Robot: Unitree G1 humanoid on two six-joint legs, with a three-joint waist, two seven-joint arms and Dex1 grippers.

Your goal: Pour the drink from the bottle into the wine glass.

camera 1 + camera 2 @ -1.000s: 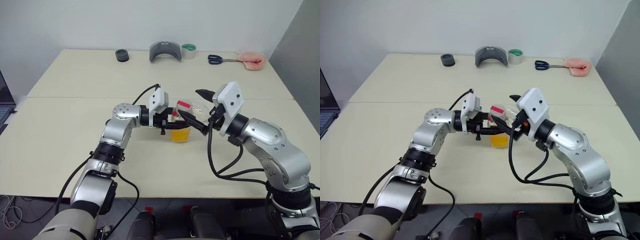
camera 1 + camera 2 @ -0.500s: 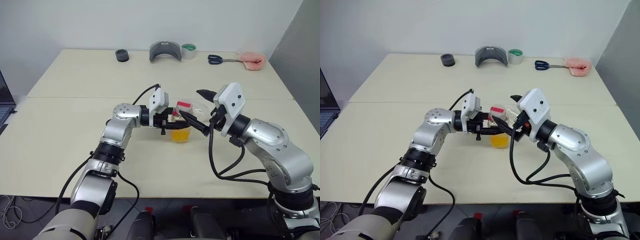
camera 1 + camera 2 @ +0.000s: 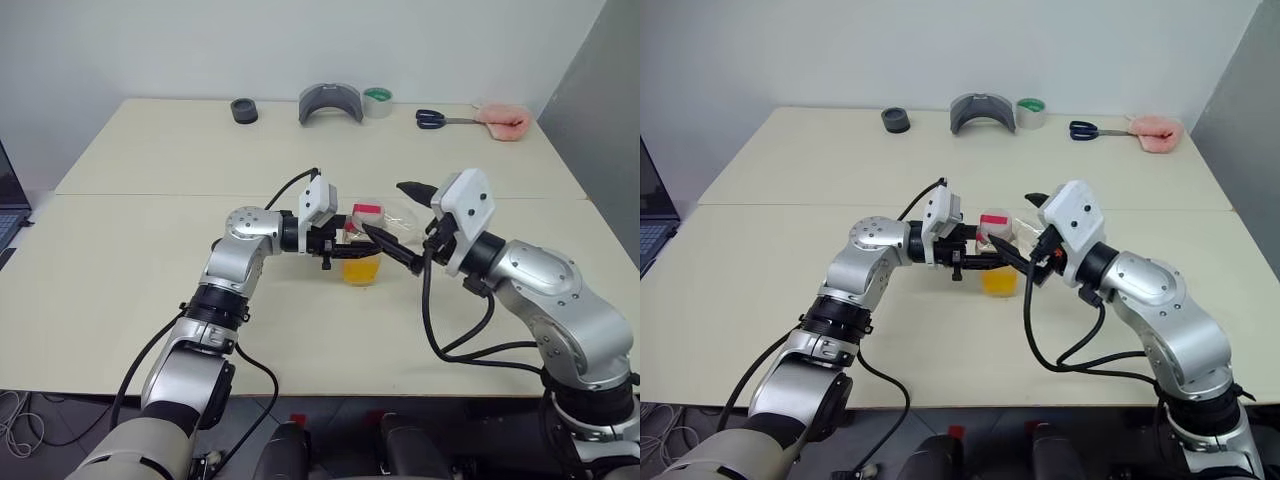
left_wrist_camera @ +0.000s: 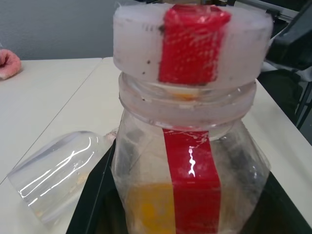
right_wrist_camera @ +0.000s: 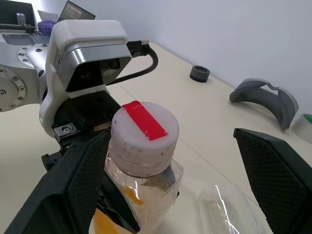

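- The table (image 3: 150, 250) is pale cream and carries everything here; both arms reach in over its middle.
- The right gripper (image 3: 392, 224) comes in from the right with its two black fingers spread wide, one on each side of the bottle's cap and touching neither; it holds nothing.
- The left gripper (image 3: 345, 240) comes in from the left and is clamped on the bottle (image 3: 362, 245), its black fingers (image 4: 92, 204) pressed against the upper body.
- The bottle stands upright between the two grippers, just ahead of the left camera housing, with the white cap (image 5: 145, 136) and its red strip still on.
- The drink (image 3: 361, 269), orange-yellow, sits in the bottle's lower part, below the left gripper's fingers.
- The wine glass (image 4: 56, 171) lies on its side on the table just beside the bottle; its clear bowl is under the right gripper's open fingers, and no drink shows in it.
- Well beyond both grippers, along the far edge, sit a grey curved piece (image 3: 330, 102), a tape roll (image 3: 378, 101), scissors (image 3: 437, 119), a pink item (image 3: 503, 121) and a small dark ring (image 3: 244, 110).
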